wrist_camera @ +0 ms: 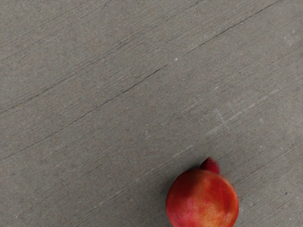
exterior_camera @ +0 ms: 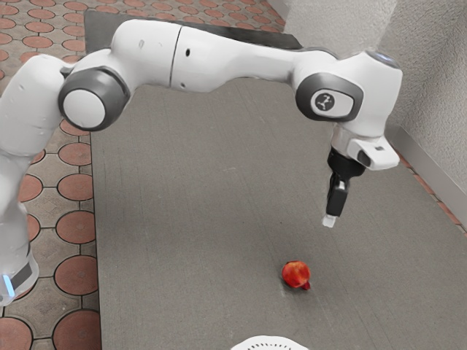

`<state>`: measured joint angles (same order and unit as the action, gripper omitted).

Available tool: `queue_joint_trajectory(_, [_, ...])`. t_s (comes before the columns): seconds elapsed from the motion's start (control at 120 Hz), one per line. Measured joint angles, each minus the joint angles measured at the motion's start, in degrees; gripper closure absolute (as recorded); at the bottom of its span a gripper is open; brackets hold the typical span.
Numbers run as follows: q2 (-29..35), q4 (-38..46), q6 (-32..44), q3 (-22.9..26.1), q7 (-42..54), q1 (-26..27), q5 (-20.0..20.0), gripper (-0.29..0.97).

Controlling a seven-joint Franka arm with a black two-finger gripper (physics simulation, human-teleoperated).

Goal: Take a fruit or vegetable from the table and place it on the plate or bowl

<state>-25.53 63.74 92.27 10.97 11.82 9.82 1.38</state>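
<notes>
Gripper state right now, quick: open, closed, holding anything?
Gripper: holds nothing, hanging above the table; the pomegranate lies apart on it. Open or closed cannot be told from this side-on angle.

Domestic-looking room: terracotta floor tiles (exterior_camera: 76,227), white plastered wall (exterior_camera: 430,65), grey table (exterior_camera: 204,219).

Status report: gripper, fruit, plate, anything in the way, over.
Black two-finger gripper hangs empty above the grey table. Round red pomegranate lies on it, untouched. White plate at the exterior view's lower edge. Nothing between.
</notes>
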Motion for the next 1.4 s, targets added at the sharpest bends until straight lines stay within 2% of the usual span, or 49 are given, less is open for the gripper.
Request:
queue_joint_trajectory(0.117, [-2.1,0.3,0.9,0.0,1.6,2.2,0.0,0.0])
queue_joint_trajectory(0.275, [-2.1,3.4,-0.4,-0.2,3.9,2.8,-2.5,0.0])
queue_joint_trajectory(0.517, [1.2,11.6,0.8,-0.2,6.7,3.1,-3.2,0.0])
queue_joint_trajectory(1.4, [-2.1,15.2,6.5,0.1,12.6,3.4,-0.1,0.0])
